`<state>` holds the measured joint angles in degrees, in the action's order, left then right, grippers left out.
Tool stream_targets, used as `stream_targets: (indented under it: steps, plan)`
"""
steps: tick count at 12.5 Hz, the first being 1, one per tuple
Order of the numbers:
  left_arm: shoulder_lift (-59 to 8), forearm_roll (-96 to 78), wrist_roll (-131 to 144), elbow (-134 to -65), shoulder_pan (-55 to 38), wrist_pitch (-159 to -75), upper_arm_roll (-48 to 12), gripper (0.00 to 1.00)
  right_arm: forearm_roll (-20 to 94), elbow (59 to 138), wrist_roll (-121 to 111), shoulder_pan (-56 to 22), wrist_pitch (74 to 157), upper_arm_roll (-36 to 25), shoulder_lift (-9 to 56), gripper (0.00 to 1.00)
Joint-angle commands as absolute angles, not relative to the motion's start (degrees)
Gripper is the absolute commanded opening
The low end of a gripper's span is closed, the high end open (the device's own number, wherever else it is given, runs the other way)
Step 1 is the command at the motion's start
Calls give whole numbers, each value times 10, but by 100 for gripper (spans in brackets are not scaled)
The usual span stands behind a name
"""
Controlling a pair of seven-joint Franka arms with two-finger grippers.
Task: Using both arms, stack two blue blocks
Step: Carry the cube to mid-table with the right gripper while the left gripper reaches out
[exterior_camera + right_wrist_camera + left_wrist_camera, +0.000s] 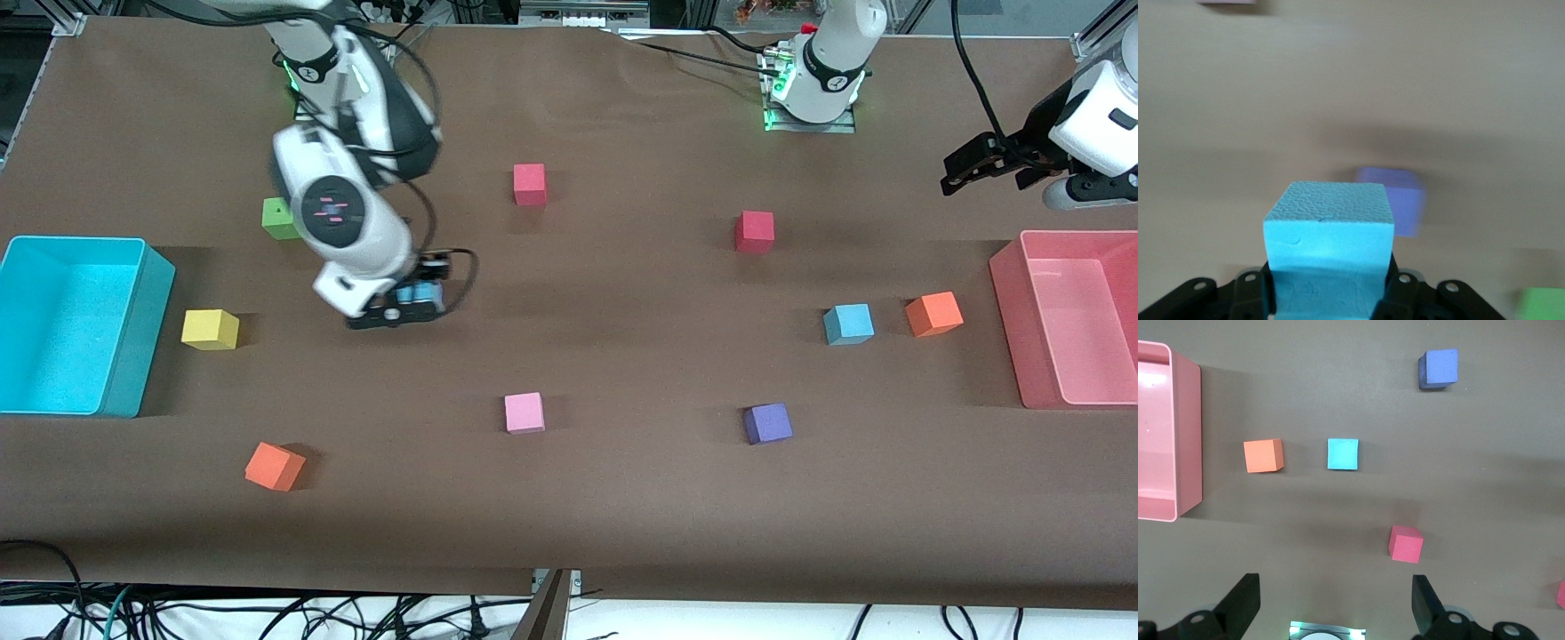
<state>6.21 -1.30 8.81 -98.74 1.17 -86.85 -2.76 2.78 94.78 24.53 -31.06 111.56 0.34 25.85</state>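
My right gripper point(413, 300) is shut on one blue block point(419, 292) and holds it over the table between the yellow cube and the middle. In the right wrist view the block point(1328, 233) sits between the fingers of that gripper point(1328, 293). The other blue block point(848, 324) lies on the table toward the left arm's end, beside an orange cube point(933, 314); it also shows in the left wrist view point(1343, 454). My left gripper point(971, 169) is open and empty, up in the air by the pink bin point(1005, 276); in its wrist view point(1335, 607) the jaws stand wide apart.
A large cyan bin point(133, 391) stands at the right arm's end. Loose cubes lie around: yellow point(210, 329), green point(278, 218), two red point(530, 184) point(754, 231), pink point(524, 412), purple-indigo point(767, 423), orange point(274, 466).
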Motion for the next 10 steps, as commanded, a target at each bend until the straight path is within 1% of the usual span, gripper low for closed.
stream_targets:
  steps: [1,4,5,6,7,8,9,10]
  plan:
    - [63,-24,83,-992,17,-877,-26,100,41,855,308,-348,1159,-1,364,15]
    - [61,-18,82,-996,17,-883,-24,100,41,856,342,-376,1227,-1,414,15]
    - [61,-18,82,-998,17,-883,-24,100,41,856,342,-377,1239,-1,420,15]
    - [61,-18,82,-1003,17,-887,-24,100,41,856,342,-378,1247,-1,425,16]
    - [61,-18,82,-1005,17,-892,-24,100,41,856,342,-385,1251,-1,430,20]
    - [60,-18,82,-1016,17,-900,-23,100,43,856,344,-388,1251,-1,432,90]
    - [60,-18,82,-1026,18,-907,-23,100,42,856,343,-388,1251,-1,432,100]
    - [60,-18,82,-1030,18,-910,-23,100,42,856,344,-389,1251,-1,429,100]
